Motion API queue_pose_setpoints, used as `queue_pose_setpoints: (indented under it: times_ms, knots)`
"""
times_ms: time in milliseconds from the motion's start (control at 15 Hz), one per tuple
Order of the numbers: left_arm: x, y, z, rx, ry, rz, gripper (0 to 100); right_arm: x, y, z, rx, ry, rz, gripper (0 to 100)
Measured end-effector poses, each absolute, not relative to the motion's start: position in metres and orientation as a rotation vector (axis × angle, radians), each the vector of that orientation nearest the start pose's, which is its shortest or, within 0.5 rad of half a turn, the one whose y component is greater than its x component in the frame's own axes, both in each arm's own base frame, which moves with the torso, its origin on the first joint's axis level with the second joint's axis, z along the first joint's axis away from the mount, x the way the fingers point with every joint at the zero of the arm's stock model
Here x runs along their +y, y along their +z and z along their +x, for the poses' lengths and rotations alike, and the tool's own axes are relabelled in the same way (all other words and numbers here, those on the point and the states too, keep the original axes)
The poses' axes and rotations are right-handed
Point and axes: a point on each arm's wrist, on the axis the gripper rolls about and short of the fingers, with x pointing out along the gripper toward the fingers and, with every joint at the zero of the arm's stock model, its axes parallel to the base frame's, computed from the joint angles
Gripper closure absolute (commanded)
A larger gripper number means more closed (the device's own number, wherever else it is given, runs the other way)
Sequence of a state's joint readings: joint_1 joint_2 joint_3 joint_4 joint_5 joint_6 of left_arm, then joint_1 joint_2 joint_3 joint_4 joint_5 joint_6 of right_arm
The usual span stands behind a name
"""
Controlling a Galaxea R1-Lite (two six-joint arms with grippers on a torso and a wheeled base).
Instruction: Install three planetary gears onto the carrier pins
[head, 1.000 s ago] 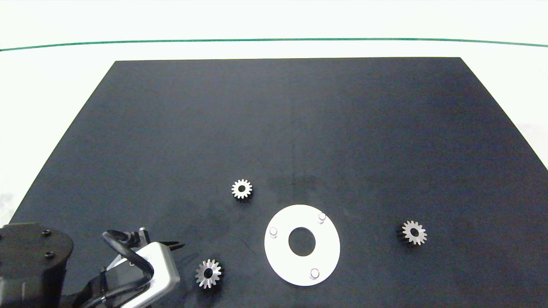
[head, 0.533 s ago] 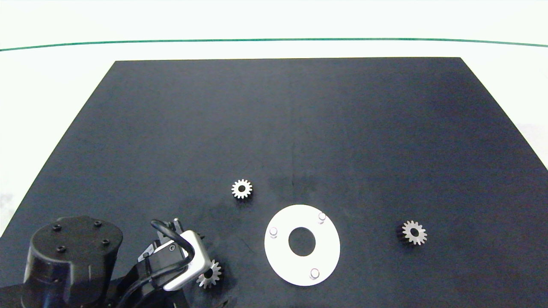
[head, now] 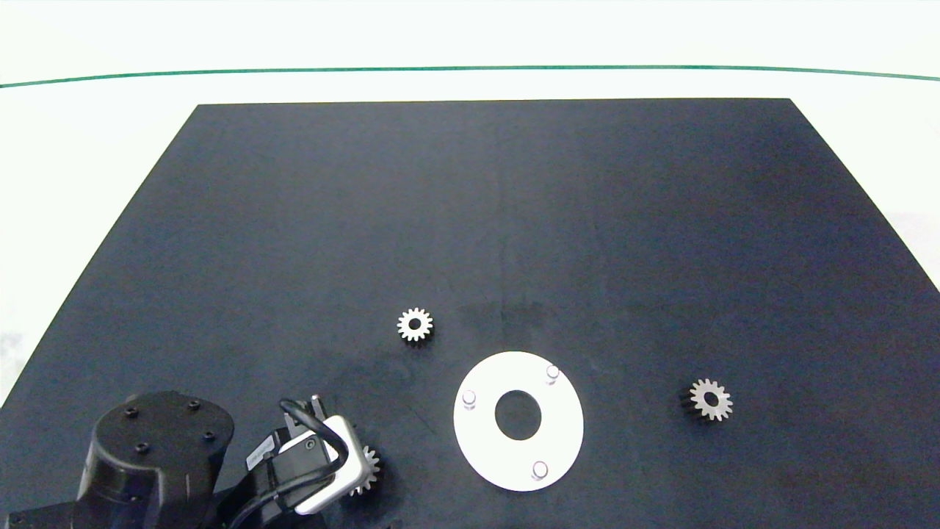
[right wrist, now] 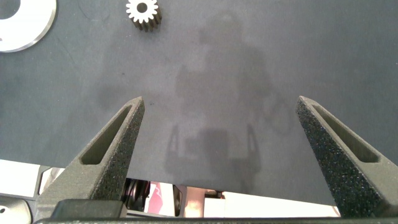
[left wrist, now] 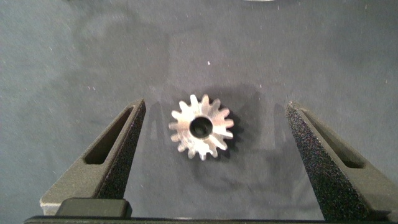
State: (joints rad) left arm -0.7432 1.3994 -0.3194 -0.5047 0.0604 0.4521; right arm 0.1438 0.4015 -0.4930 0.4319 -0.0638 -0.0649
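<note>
1. Left claw (left wrist: pixel 208 146) stands wide, straddling the near-left gear (left wrist: pixel 201 127), which lies flat on the desk (head: pixel 499 220), untouched.
2. Advice: centre, descend and close evenly across the teeth.
3. The white disc (head: pixel 565 422) with bare carrier pins (head: pixel 468 398) lies right, open room between.
4. Right claw (right wrist: pixel 221 155) hangs wide, idle, by the near desk edge.

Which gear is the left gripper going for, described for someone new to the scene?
Start at the white disc near the dark mat's front edge. The gear sits to its left, at the front. Unlike the other two gears, it lies between the open left gripper's fingers, untouched.
</note>
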Motion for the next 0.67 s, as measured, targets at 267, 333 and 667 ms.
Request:
queue_pose_setpoints:
  times_ms: [267,333,667]
  knots:
    - [-0.1227,0.1198,0.1358,0.352,-0.775,0.640,9,-0.0034,0.1729,-0.0137,0.334,0.090,-0.105,0]
    - [-0.1228,0.1187,0.1356,0.348,-0.777,0.639,9,-0.0035,0.1727,-0.0140,0.332,0.090,-0.108,0]
    - [-0.1233,0.1122,0.1357,0.350,-0.781,0.637,16,-0.0036,0.1700,-0.0150,0.333,0.088,-0.112,0]
